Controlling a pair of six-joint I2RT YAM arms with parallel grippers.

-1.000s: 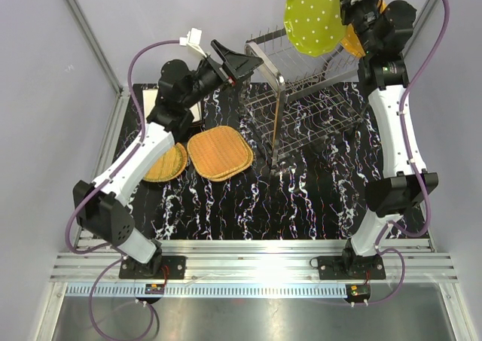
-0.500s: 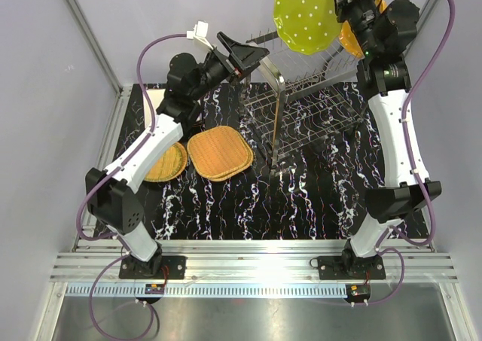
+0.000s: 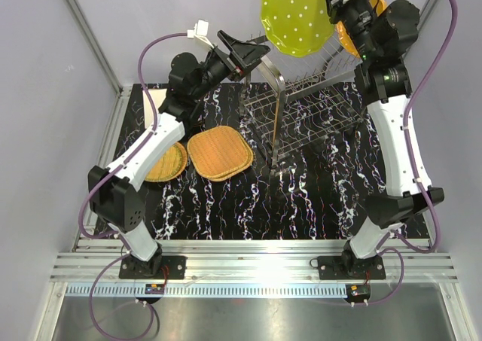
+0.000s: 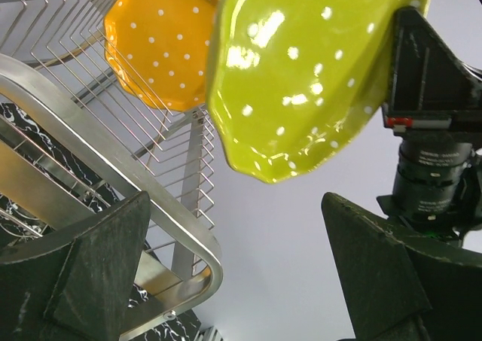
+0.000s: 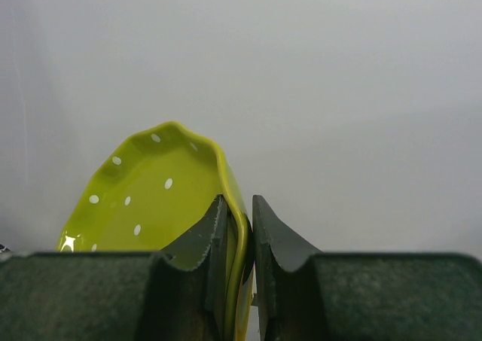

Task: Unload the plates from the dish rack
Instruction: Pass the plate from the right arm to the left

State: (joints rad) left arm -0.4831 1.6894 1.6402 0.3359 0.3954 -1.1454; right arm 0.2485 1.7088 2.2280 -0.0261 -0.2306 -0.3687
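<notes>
Plates: the green dotted plate is hanging in the air above the dish rack, clear of its prongs. The orange dotted plate is sitting in the rack among the upper wires, partly hidden by the right arm.
Already out: a woven rounded-square plate and a woven round plate are lying on the surface left of the rack, the round one partly under the left arm.
Right pincer: it is gripping the green plate by the rim only, with the jaws closed on the thin edge.
Left pincer: it is standing wide open and empty, near the top of the rack's frame, and is pointing up toward the green plate.
Step in hand: in my judgement the green plate is being carried away from the rack, perhaps to be passed to the left pincer.
Risk of slipping: the jaws are catching only a small piece of a glossy rim, so the plate could turn between them or slide out during a quick swing.
Risk of collision: the plate's lower edge is hanging close above the frame and the open left pincer, so a descent that is too early could knock it loose.
Risk at a handover: if the right pincer lets go before the left one is holding firmly, the plate will be falling onto the metal rack.
</notes>
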